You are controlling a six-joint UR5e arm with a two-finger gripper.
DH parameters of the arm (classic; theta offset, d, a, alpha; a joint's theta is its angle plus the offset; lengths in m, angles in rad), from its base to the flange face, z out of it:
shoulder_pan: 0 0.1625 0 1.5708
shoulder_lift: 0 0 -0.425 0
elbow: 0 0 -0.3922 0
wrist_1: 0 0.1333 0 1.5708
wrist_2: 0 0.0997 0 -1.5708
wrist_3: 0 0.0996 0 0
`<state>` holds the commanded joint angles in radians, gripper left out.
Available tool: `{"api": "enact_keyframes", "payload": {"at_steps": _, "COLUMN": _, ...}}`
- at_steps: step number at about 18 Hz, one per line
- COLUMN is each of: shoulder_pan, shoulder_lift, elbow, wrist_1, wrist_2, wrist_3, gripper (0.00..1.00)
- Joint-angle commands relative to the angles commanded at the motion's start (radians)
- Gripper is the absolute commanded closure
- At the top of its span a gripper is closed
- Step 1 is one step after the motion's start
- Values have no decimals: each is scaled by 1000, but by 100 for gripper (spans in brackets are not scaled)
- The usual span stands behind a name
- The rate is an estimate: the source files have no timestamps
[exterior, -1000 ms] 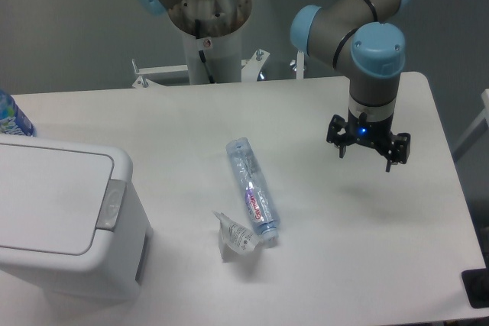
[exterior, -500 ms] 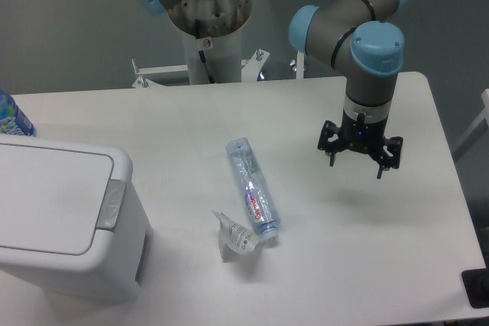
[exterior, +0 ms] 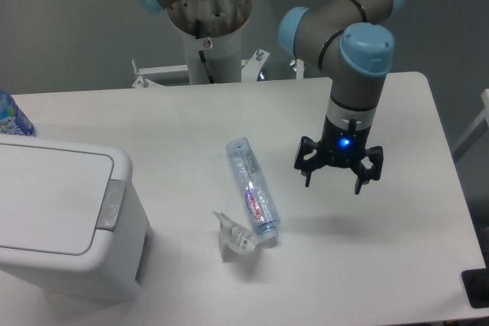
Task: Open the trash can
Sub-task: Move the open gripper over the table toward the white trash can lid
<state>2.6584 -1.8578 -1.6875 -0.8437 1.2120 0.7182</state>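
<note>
Even, cool overhead light leaves the desk (exterior: 191,120) bright without glare, a soft shadow under the claw (exterior: 332,175), and the whole picture slightly soft and grainy.

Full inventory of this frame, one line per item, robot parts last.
trash can: 1, white, lid shut, grey latch facing the bottle, front-left of the table
plastic bottle: 1, clear with a label, lying on its side mid-table
crumpled wrapper: 1, whitish, touching the bottle's near end
blue-labelled bottle: 1, partly cut off at the left edge, behind the trash can
table: 1, white
arm: 1, grey with blue joint caps, over the table's right side
tool: 1, black, fingers spread, holding nothing, above the table right of the plastic bottle
</note>
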Motion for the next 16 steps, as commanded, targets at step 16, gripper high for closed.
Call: {"api": "enact_keyframes", "payload": {"at_steps": 16, "shoulder_pan": -215, "shoulder_lift": 46, "elbow": 166, "wrist_1": 0, "wrist_2": -140, "wrist_3": -361, "gripper": 0}}
